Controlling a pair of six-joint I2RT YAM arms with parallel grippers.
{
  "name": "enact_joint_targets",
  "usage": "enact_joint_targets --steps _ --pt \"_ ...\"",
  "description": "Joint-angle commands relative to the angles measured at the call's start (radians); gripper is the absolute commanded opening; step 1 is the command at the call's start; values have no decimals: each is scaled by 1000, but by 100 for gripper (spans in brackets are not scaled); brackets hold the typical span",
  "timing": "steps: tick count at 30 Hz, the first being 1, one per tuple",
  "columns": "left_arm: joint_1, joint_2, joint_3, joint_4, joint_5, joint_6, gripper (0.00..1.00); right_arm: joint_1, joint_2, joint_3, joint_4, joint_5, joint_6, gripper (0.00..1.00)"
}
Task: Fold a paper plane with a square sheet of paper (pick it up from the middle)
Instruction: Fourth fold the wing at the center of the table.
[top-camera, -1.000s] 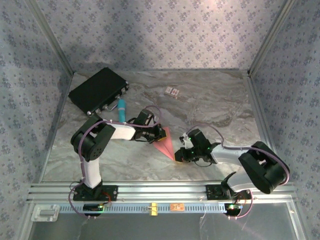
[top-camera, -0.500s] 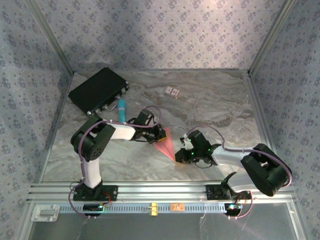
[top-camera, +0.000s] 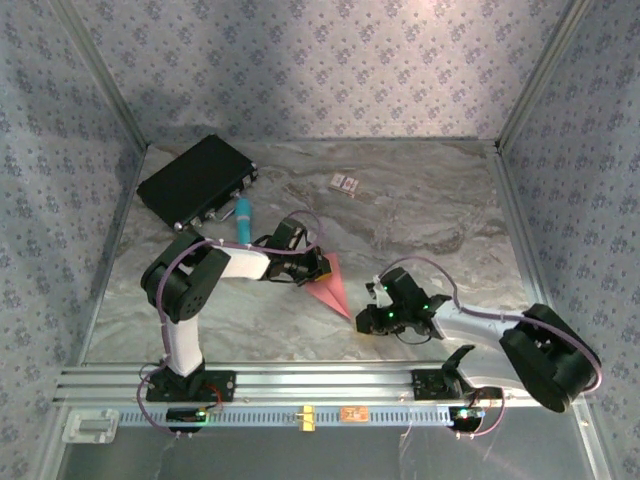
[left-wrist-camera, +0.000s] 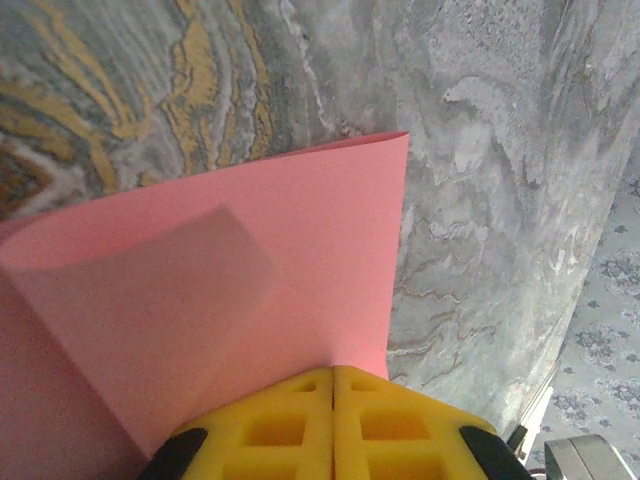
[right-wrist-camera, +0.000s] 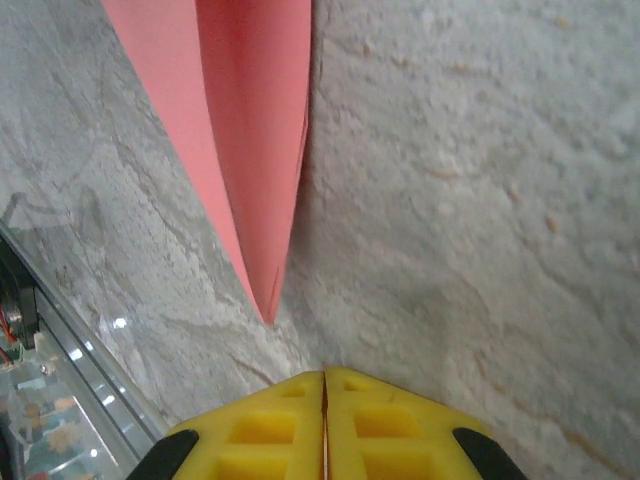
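The square sheet of paper is folded into a slim salmon-pink dart, the paper plane (top-camera: 335, 285), lying on the marbled table with its point toward the near right. My left gripper (top-camera: 318, 268) is shut on its wide back end, and the pink paper (left-wrist-camera: 250, 290) fans out right in front of the closed yellow fingertips (left-wrist-camera: 300, 420). My right gripper (top-camera: 365, 320) is shut with nothing between its jaws. It sits a short way off the plane's point (right-wrist-camera: 268, 315), apart from it, with bare table between.
A black case (top-camera: 197, 180) lies at the back left with a teal marker (top-camera: 243, 215) beside it. A small patterned card (top-camera: 344, 183) sits at the back centre. An aluminium rail (top-camera: 320, 385) runs along the near edge, and walls close in the other sides.
My right gripper has drawn back to the right and toward the near edge, away from the plane's point. The left gripper and the paper have stayed put.
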Motion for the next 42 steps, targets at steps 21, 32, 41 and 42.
enact_joint_targets --steps 21,32,41,42 --pt "-3 26 0 -78 -51 33 8 -11 290 390 -76 24 -97 6" --pt "-6 24 -9 -70 -55 30 8 -20 369 378 -58 4 -102 7" --pt "-6 21 -7 -82 -64 31 8 -18 349 280 -17 -12 -79 7" --pt "-6 21 -8 -82 -64 31 8 -16 346 271 -16 -9 -75 7"
